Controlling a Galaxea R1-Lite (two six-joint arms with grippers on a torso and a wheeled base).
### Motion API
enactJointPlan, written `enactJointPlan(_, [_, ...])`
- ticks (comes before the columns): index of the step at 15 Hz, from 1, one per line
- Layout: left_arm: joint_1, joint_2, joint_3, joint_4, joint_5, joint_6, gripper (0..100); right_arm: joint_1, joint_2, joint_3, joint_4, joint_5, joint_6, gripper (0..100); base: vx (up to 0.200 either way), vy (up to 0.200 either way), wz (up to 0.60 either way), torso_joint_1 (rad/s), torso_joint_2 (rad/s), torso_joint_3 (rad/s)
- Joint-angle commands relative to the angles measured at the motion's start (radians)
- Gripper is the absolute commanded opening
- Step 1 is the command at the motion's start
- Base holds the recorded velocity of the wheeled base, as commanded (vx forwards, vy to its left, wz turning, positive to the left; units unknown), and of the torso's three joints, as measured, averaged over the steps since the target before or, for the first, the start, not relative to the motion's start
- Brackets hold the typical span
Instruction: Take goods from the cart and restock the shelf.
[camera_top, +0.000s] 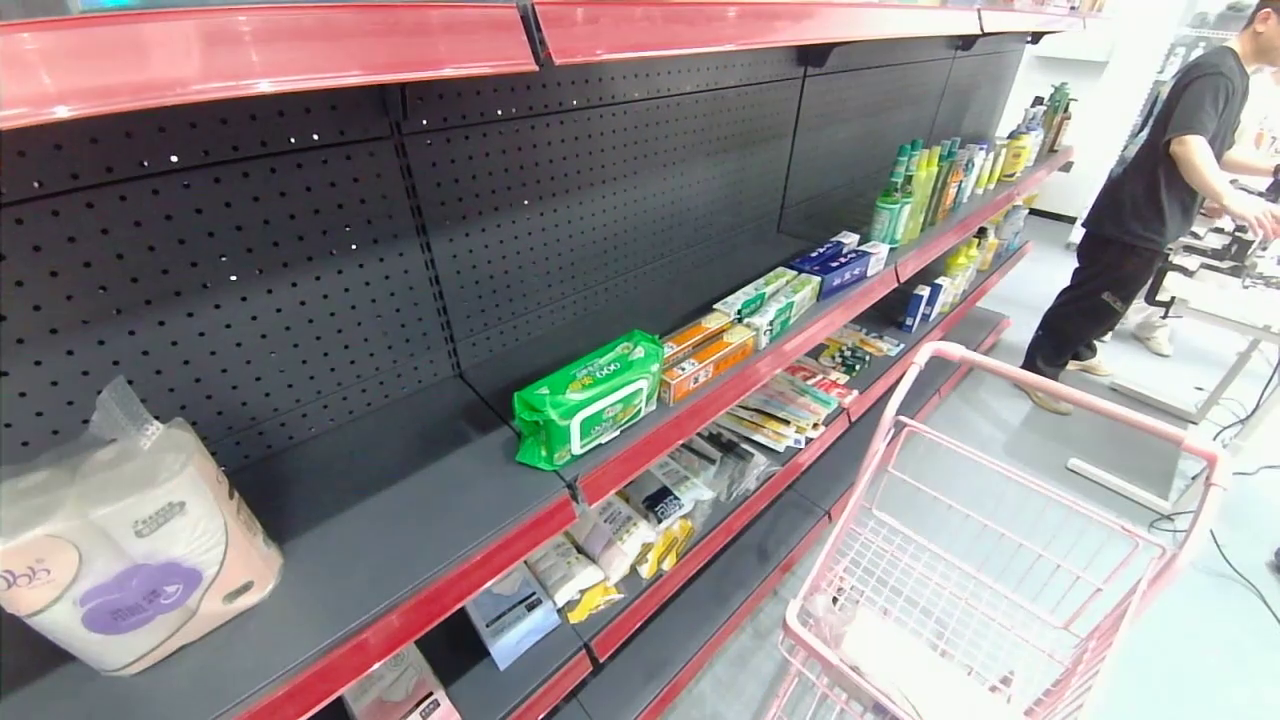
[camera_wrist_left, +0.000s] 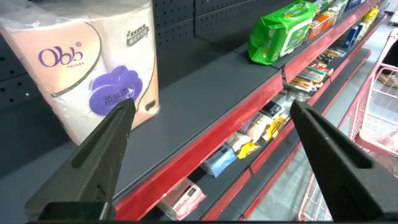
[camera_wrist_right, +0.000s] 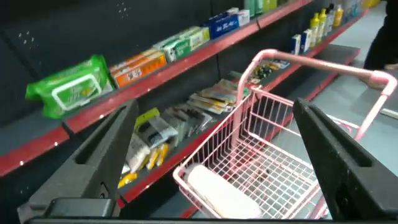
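Left gripper (camera_wrist_left: 212, 107): claw spread wide, nothing between the fingers. It hovers in front of the black metal shelf board with the red front edge (camera_top: 400, 500), near the plastic-wrapped pack of white toilet paper rolls (camera_top: 130, 560).

That pack stands at the board's left end.

Right gripper (camera_wrist_right: 216, 106): claw also wide apart, empty, above the pink wire shopping cart (camera_top: 1050, 390). The cart stands on the floor to the right of the shelf.

1 white soft pack (camera_wrist_right: 217, 190) lies on the cart's bottom at the near end.

Same board, past a bare stretch to the right of the toilet paper: green wet-wipes pack (camera_top: 590, 398) near the front edge. Then come orange boxes (camera_top: 705, 360), green-and-white boxes (camera_top: 770, 300) and blue boxes (camera_top: 835, 265). Green and yellow bottles (camera_top: 920, 190) stand farther along.

The tier below holds a row of small packets (camera_top: 600, 560).
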Motion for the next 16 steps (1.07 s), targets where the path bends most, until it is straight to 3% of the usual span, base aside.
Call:
enactJointPlan(1, [0.0, 0.001, 0.0, 0.0, 0.001, 0.0, 100, -0.036, 0.326, -0.248, 0.0, -0.103, -0.047, 100, 0.0, 0.0, 0.0, 0.0, 0.0, 0.0])
enactJointPlan(2, [0.0, 0.001, 0.0, 0.0, 0.001, -0.002, 100, -0.061, 0.334, -0.229, -0.003, -0.135, -0.121, 100, 0.0, 0.0, 0.0, 0.0, 0.0, 0.0])
enactJointPlan(7, [0.0, 0.001, 0.0, 0.0, 0.001, 0.0, 100, -0.127, 0.762, -0.289, 0.048, -0.17, -0.214, 100, 0.0, 0.0, 0.0, 0.0, 0.0, 0.0])
enactJointPlan(9, [0.0, 0.001, 0.0, 0.0, 0.001, 0.0, 100, -0.119, 0.968, -0.289, 0.046, -0.061, -0.225, 100, 0.0, 0.0, 0.0, 0.0, 0.0, 0.0])
enactJointPlan(13, [0.0, 0.001, 0.0, 0.0, 0.001, 0.0, 100, -0.092, 1.32, -0.262, 0.043, 0.138, -0.44, 100, 0.0, 0.0, 0.0, 0.0, 0.0, 0.0])
enactJointPlan(15, [0.0, 0.001, 0.0, 0.0, 0.001, 0.0, 100, -0.064, 1.446, -0.274, 0.025, 0.155, -0.535, 100, 0.0, 0.0, 0.0, 0.0, 0.0, 0.0])
enactJointPlan(16, [0.0, 0.001, 0.0, 0.0, 0.001, 0.0, 100, -0.049, 1.566, -0.271, -0.058, 0.155, -0.573, 100, 0.0, 0.0, 0.0, 0.0, 0.0, 0.0])
